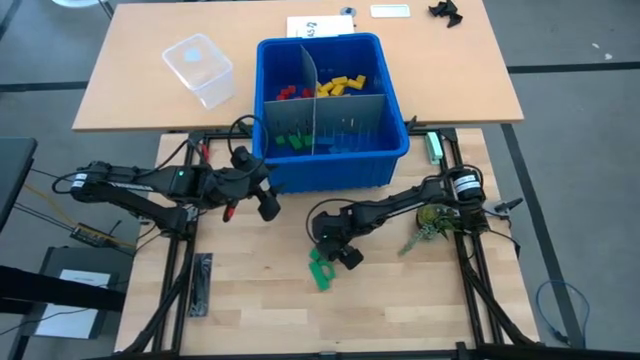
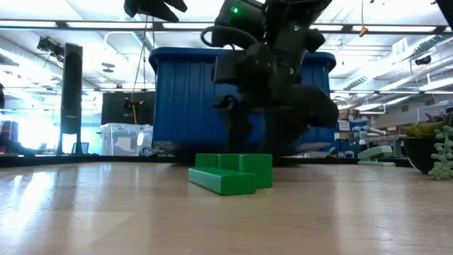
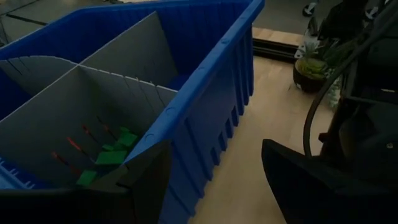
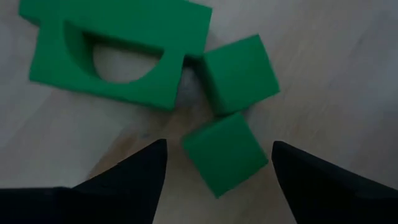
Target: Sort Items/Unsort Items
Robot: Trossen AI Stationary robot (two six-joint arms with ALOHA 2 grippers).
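Three green items lie together on the wooden table near the middle: an arch-shaped block (image 4: 118,56) and two cubes (image 4: 239,71), (image 4: 224,152); from the low view they show as a low green cluster (image 2: 230,173). My right gripper (image 4: 219,144) hangs open just above them, pointing steeply down, with the nearer cube between its fingers and a gap on both sides. My left gripper (image 1: 266,205) is open and stands off the near left corner of the blue bin (image 1: 340,170). The bin's compartments hold red (image 1: 290,93), yellow (image 1: 340,85) and green items (image 3: 112,155).
Grey divider sheets (image 1: 310,95) split the bin into compartments. A clear plastic tub (image 1: 200,68) and papers (image 1: 320,25) sit on the far table. A small potted plant (image 1: 432,225) stands by the right arm, and a black strip (image 1: 200,285) lies near the left edge.
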